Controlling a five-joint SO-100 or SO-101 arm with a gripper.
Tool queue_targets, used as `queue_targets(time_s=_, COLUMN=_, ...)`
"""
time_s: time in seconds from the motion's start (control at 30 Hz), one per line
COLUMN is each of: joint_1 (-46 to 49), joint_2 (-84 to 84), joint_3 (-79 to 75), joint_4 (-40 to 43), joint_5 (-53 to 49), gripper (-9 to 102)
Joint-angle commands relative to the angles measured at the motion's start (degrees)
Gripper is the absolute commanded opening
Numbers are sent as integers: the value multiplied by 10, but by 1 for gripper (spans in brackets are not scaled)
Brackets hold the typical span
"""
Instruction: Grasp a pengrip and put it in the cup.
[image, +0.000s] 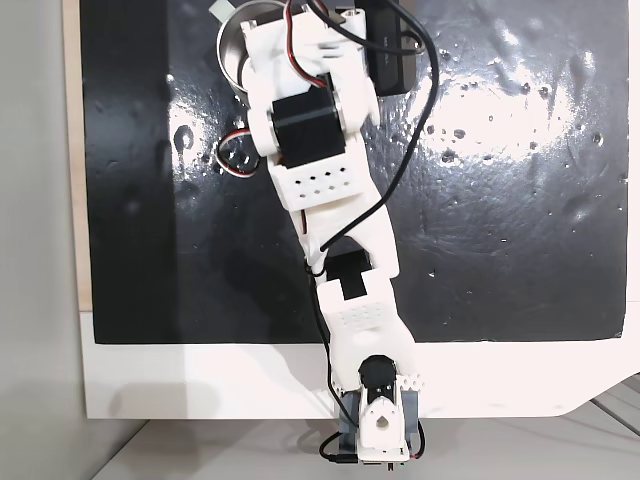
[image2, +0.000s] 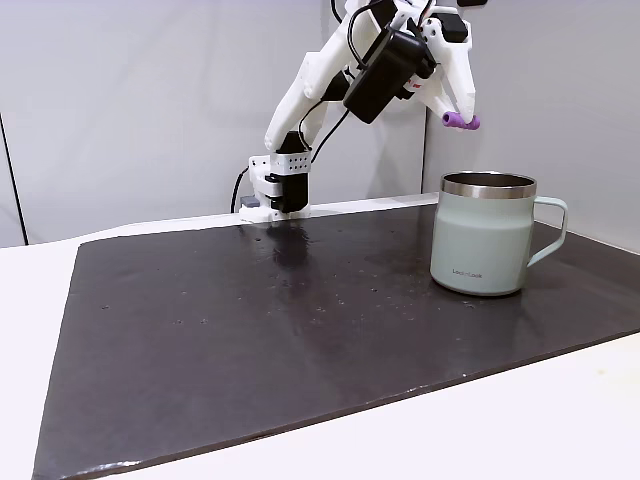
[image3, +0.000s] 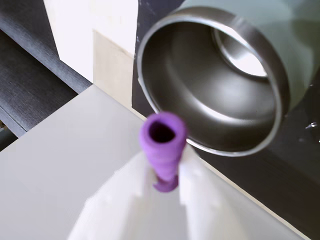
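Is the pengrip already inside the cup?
No, in a fixed view the pengrip is held by the fingers in the air above the cup.

The arm (image: 330, 180) is built of white plastic shells with black servo blocks set into them. Rows of small round holes mark the white covers in a fixed view from above. Thin black cables loop along its length, joined near the upper joints by red and white wires. Its base (image2: 277, 188) is a white bracket around a black motor. The claw (image3: 165, 175) has white, notched fingers (image3: 200, 200).
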Motion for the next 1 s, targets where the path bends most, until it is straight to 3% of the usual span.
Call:
queue_targets(time_s=0.0, joint_1=-16, joint_2=-9, joint_3=-59, joint_4=-30, joint_5=7, gripper=0)
queue_targets(time_s=0.33, joint_1=-60, joint_2=-13, joint_3=-63, joint_4=-17, joint_5=-18, gripper=1)
queue_targets(time_s=0.53, joint_1=-60, joint_2=6, joint_3=-63, joint_4=0, joint_5=-31, gripper=33)
queue_targets(time_s=0.97, joint_1=-29, joint_2=31, joint_3=-39, joint_4=10, joint_5=-32, gripper=33)
